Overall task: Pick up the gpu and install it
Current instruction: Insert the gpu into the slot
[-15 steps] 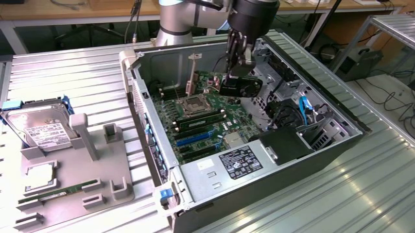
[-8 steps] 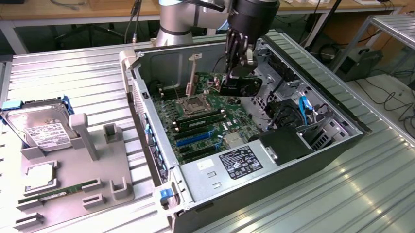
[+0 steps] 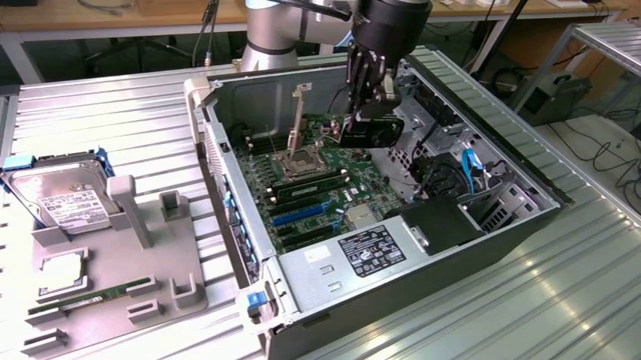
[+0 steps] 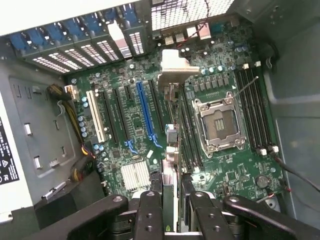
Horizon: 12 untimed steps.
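Observation:
The gpu [image 4: 170,148] hangs edge-on in the wrist view, a thin dark board running from the fingers to its silver-beige bracket [image 4: 175,69]. My gripper [image 4: 172,202] is shut on the board's near end. The exterior view has the gripper [image 3: 365,105] reaching down into the open computer case [image 3: 521,217], and the bracket [image 3: 297,120] stands upright above the motherboard [image 3: 320,202]. The card floats over the strip between the expansion slots and the processor socket [image 4: 220,122], clear of the board. It sits in no slot.
The long blue expansion slot [image 4: 145,112] lies beside the card. The case walls, drive cage and power supply [image 3: 373,251] hem in the arm. On the exterior view's left, a grey holder [image 3: 110,262] carries a hard drive [image 3: 62,201] and a green RAM stick [image 3: 92,293].

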Available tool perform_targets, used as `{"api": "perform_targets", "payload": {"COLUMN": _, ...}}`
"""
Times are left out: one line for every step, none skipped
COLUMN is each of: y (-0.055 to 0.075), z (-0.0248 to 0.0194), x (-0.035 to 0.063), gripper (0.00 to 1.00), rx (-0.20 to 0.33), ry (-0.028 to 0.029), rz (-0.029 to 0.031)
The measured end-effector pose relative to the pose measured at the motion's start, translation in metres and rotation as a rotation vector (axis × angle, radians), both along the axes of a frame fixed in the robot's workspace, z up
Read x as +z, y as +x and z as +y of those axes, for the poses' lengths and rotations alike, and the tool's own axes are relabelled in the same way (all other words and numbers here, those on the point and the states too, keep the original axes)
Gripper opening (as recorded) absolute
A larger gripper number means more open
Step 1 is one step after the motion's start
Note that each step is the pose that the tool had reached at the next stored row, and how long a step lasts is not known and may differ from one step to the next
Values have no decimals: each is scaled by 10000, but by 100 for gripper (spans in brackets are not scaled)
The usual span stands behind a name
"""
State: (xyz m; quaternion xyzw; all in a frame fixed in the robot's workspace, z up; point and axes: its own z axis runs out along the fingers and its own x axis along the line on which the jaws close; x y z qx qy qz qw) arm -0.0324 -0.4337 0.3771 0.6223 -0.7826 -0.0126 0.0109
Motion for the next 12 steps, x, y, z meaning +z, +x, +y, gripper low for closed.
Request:
{"api": "perform_targets", "payload": {"y": 0, "z": 0, "x": 0, "gripper": 26, "rx": 82, "ry": 0, "rz": 0}}
{"api": "perform_targets", "payload": {"y": 0, "z": 0, "x": 0, "gripper": 26, "rx": 162, "ry": 0, "rz": 0}}
{"api": "perform_targets", "payload": {"y": 0, "z": 0, "x": 0, "gripper": 26, "rx": 238, "ry": 1, "rz": 0}}
{"api": "perform_targets", "payload": {"y": 0, "z": 0, "x": 0, "gripper": 26, "rx": 321, "ry": 0, "rz": 0}}
{"api": "perform_targets", "payload": {"y": 0, "z": 0, "x": 0, "gripper": 26, "rx": 401, "ry": 0, "rz": 0}}
{"api": "perform_targets", "payload": {"y": 0, "z": 0, "x": 0, "gripper": 26, "rx": 517, "ry": 0, "rz": 0}}
{"api": "perform_targets", "payload": {"y": 0, "z": 0, "x": 0, "gripper": 26, "rx": 640, "ry": 0, "rz": 0}}
{"api": "perform_targets", "payload": {"y": 1, "z": 0, "x": 0, "gripper": 26, "rx": 749, "ry": 0, "rz": 0}}
{"api": "perform_targets", "payload": {"y": 1, "z": 0, "x": 0, "gripper": 26, "rx": 840, "ry": 0, "rz": 0}}
{"api": "perform_targets", "payload": {"y": 1, "z": 0, "x": 0, "gripper": 26, "rx": 965, "ry": 0, "rz": 0}}
{"api": "perform_targets", "payload": {"y": 1, "z": 0, "x": 0, "gripper": 26, "rx": 1083, "ry": 0, "rz": 0}}
{"api": "perform_targets", "payload": {"y": 1, "z": 0, "x": 0, "gripper": 26, "rx": 1186, "ry": -1, "rz": 0}}
